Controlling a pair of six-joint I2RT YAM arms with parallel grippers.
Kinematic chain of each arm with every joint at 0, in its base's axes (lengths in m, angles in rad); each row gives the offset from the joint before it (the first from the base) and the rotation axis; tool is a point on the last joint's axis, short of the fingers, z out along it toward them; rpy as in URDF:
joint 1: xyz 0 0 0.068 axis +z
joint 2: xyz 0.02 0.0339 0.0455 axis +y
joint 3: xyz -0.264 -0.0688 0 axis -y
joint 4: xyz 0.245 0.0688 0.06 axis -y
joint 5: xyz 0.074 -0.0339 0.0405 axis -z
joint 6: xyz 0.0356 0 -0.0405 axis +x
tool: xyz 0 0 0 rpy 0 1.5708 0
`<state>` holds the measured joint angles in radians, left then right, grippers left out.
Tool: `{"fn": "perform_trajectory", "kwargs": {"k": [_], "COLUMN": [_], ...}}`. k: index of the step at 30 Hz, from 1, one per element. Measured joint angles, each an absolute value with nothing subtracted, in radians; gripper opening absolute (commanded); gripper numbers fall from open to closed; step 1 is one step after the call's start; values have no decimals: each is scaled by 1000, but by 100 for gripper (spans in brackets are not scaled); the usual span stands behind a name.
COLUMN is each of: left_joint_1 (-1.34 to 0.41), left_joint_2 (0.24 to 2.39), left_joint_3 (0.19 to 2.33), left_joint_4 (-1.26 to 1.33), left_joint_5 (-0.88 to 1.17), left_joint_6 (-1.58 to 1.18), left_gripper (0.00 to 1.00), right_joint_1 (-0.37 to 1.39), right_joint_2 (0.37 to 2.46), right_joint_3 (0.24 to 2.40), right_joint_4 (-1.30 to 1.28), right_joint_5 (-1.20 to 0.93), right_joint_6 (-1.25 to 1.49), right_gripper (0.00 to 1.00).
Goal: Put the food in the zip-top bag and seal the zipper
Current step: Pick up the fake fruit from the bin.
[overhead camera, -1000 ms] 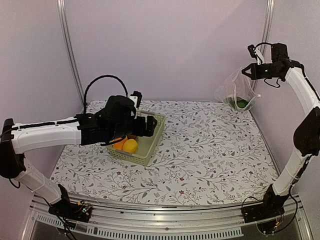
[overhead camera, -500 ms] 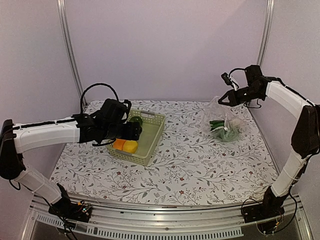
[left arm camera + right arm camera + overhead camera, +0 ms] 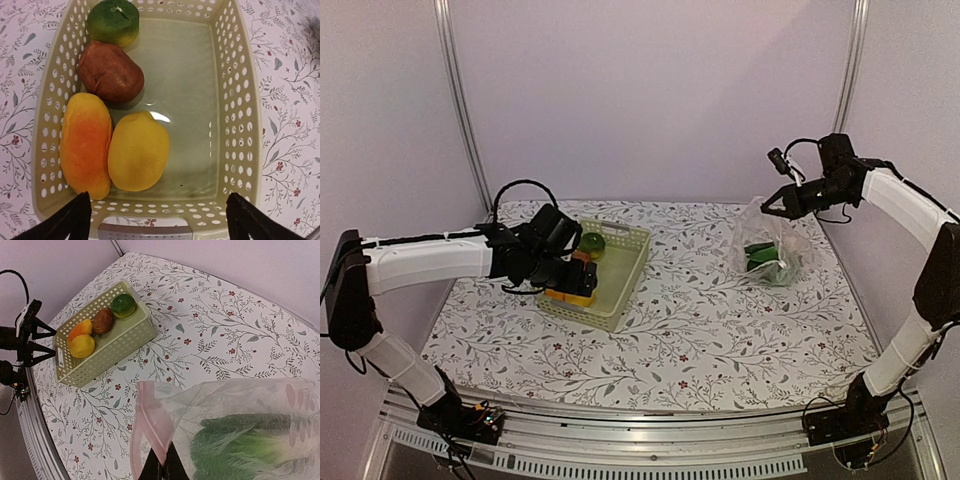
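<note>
The pale green basket point(image 3: 246, 125) holds an orange piece point(image 3: 85, 142), a yellow piece point(image 3: 138, 150), a brown piece point(image 3: 109, 72) and a green-yellow piece point(image 3: 114, 20). My left gripper point(image 3: 157, 220) is open and empty, its fingers spread wide over the basket's near end; it also shows in the top view point(image 3: 570, 272). My right gripper point(image 3: 162, 467) is shut on the pink zipper strip point(image 3: 150, 420) of the clear bag point(image 3: 240, 395). The bag's mouth hangs open. The bag point(image 3: 770, 245) rests on the table at the back right, with green bok choy point(image 3: 250, 447) and dark green produce inside.
The flowered tablecloth point(image 3: 720, 320) covers the table. Pale walls with metal uprights point(image 3: 458, 100) close in the back and sides. The basket point(image 3: 620, 290) stands left of centre, the bag near the right wall.
My right gripper has brought the bag down from high by the right wall and leftward, so it now rests on the table. My left gripper has shifted over the basket's near-left end.
</note>
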<state>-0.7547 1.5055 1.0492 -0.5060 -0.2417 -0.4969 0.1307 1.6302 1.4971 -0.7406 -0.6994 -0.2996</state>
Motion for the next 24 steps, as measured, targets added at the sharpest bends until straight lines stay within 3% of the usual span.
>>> {"fn": "perform_trajectory", "kwargs": {"k": [5,8,24], "left_joint_1": [-723,-708,-686], "left_joint_2": [1574,1618,1788], "left_joint_3": [1086,1119,1230], "left_joint_4": [-543,-563,-665], "left_joint_5": [-208,-192,-218], "left_joint_6": [-472,-463,-410], "left_gripper": [74,71,79], "right_joint_1": [131,131,131], "right_joint_2": [1554,1531,1500], "right_joint_3": [1464,1441,1417], "right_joint_4": [-733,-722,-713], "right_joint_5": [-718,-741,-774], "right_joint_6": [-326,-342,-361], "right_gripper": [0,0,0]}}
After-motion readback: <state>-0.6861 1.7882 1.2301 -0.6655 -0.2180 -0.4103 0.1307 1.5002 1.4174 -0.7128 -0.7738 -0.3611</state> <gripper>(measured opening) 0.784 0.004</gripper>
